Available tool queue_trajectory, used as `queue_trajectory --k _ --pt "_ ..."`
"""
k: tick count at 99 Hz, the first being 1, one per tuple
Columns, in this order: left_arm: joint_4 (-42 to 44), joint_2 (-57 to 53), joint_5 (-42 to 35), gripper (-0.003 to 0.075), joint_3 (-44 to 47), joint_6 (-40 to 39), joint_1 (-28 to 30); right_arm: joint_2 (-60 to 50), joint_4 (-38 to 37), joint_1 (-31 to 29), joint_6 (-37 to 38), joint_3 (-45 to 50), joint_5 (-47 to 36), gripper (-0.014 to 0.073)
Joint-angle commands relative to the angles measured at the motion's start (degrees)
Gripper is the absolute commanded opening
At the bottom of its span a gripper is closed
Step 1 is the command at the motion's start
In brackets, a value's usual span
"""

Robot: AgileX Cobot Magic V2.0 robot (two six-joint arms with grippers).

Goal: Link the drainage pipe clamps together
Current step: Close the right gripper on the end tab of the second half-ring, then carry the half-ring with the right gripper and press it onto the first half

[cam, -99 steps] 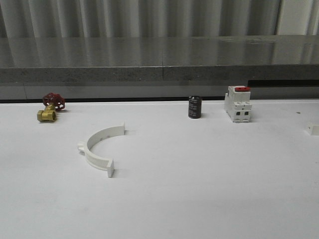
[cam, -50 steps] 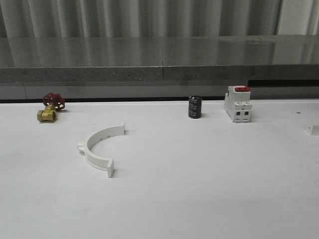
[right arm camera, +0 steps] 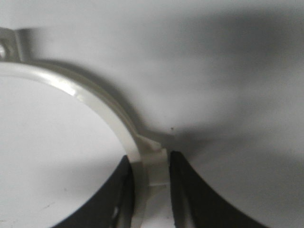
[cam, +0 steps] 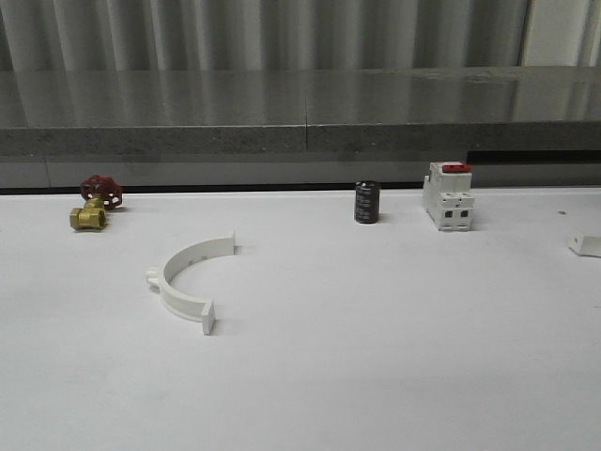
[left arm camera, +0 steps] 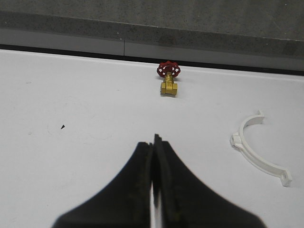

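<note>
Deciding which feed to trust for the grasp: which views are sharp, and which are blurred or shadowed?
Front view: sharp, evenly lit, clamp half clear. Left wrist view: crisp, shut left gripper dark. Right wrist view: close, soft-focus, heavy shadow beside the held clamp in the right gripper.

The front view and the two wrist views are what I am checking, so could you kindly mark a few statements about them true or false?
1. The right gripper grips a white clamp half. True.
2. The left gripper is wide open. False: its fingers are pressed together, holding nothing.
3. The other clamp half lies on the table with nothing touching it. True.
4. The brass valve has a blue handwheel. False: the handwheel is red.
5. The black cylinder stands to the right of the white switch. False: it stands to its left.
</note>
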Motion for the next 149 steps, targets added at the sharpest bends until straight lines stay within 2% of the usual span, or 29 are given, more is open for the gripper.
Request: queue_trajectory --k 1,28,47,61,78,88,108,118,149 --pt "-0.15 0.35 -4.40 -0.0020 -1.45 -0.01 -0.01 -2.47 0.39 -0.45 -0.79 -1.67 -0.62 0.0141" --pt "-0.15 0.35 -4.40 -0.0020 -1.45 -0.01 -0.01 -2.85 0.81 -0.37 -0.68 -2.13 1.51 0.0141" --pt "-0.15 0.35 -4.40 -0.0020 -1.45 -0.01 -0.01 -4.48 2.26 2.24 5.53 -6.69 8.11 0.0144" --pt "-0.15 0.35 -4.40 -0.0021 -1.45 -0.01 -0.01 -8.57 -1.37 8.33 12.21 -7.27 8.54 0.0144" --pt "-0.15 0.35 -4.40 -0.0020 -1.45 -0.01 -0.01 -11.37 -11.89 19.37 30.86 -8.30 11.83 0.0144" --pt "-0.15 0.35 -4.40 -0.0020 -1.45 -0.01 -0.01 -11.10 -17.73 26.24 38.82 -9.90 13.75 0.0144" --pt "-0.15 0.35 -4.40 -0.0020 -1.45 -0.01 -0.01 -10.35 -19.70 36.99 51.48 -11.51 10.94 0.0144" --pt "-0.15 0.35 -4.40 -0.0020 -1.45 -0.01 -0.01 -8.25 -19.70 40.70 54.60 -13.04 8.86 0.0144" --pt "-0.15 0.35 -4.40 -0.0020 -1.45 -0.01 -0.01 2.27 -18.97 47.31 55.31 -23.46 12.05 0.0144"
